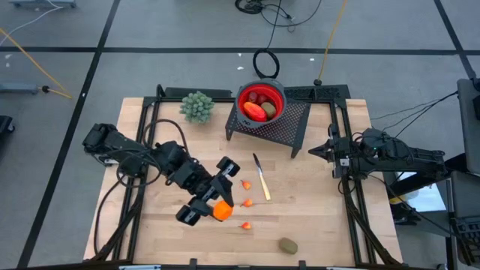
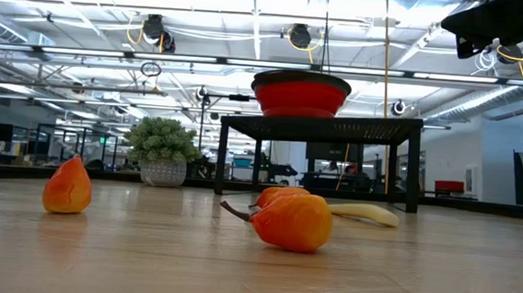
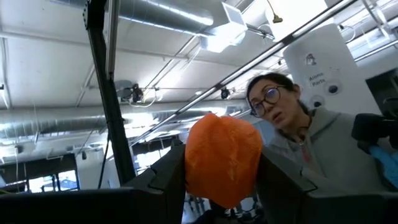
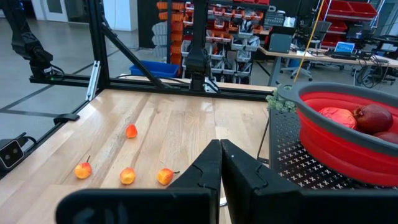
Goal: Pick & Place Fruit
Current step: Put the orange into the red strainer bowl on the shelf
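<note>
High view: the left pincer point(image 1: 217, 208), lower centre of the frame, pinches an orange fruit point(image 1: 222, 211) raised off the desk point(image 1: 315, 225), presumably for carrying to the red bowl point(image 1: 261, 103) on the black stand at upper centre. Left wrist view: the fruit fills the gap between both fingers point(image 3: 165, 177). Right wrist view: the right pincer point(image 4: 221, 163) waits, pressed together and empty.

The left arm reaches in from its side of the table, elbow bent, wrist turned so that its camera looks upward. The left gripper point(image 1: 212, 202) sits at the end of that reach, its two dark fingers point(image 3: 163, 180) pressed against either side of an orange fruit point(image 3: 222, 158). The right arm stays folded back at its own edge, the right gripper point(image 1: 321, 149) with fingers point(image 4: 208, 168) closed together, holding nothing.
</note>
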Tool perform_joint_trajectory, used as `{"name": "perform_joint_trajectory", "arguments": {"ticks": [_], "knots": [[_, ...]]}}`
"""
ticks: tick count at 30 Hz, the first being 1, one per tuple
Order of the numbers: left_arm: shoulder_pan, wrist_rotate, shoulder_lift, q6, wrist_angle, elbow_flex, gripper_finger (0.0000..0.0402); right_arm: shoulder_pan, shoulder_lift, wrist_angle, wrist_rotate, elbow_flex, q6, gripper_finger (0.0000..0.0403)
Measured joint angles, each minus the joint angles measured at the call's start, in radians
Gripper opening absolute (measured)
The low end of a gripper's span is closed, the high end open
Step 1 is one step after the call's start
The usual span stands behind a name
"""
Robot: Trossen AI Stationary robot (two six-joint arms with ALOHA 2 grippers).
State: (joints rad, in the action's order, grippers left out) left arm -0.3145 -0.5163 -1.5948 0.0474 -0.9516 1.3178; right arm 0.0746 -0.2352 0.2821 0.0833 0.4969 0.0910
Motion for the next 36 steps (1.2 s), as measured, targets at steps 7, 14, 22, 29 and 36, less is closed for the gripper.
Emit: {"name": "perform_joint_trajectory", "arguments": {"ticks": [7,14,22,29,36], "knots": [[0.0,0.102,0.0,-0.021,-0.001,0.0,0.0159,0.0,0.0,0.0,0.0,0.0,0.0,0.0004],[0.001,0.337,0.001,-0.239,-0.052,0.0,0.0159,0.0,0.0,0.0,0.0,0.0,0.0,0.0004],[0.001,0.516,0.0,-0.475,-0.049,0.0,0.0159,0.0,0.0,0.0,-0.002,0.0,0.0,0.0004],[0.001,0.529,0.0,-0.474,0.009,0.0,0.0159,0.0,0.0,0.0,-0.003,0.0,0.0,0.0004],[0.02,0.746,0.0,-0.442,0.315,0.0,0.0159,0.0,0.0,0.0,-0.003,0.0,0.0,0.0004]]}}
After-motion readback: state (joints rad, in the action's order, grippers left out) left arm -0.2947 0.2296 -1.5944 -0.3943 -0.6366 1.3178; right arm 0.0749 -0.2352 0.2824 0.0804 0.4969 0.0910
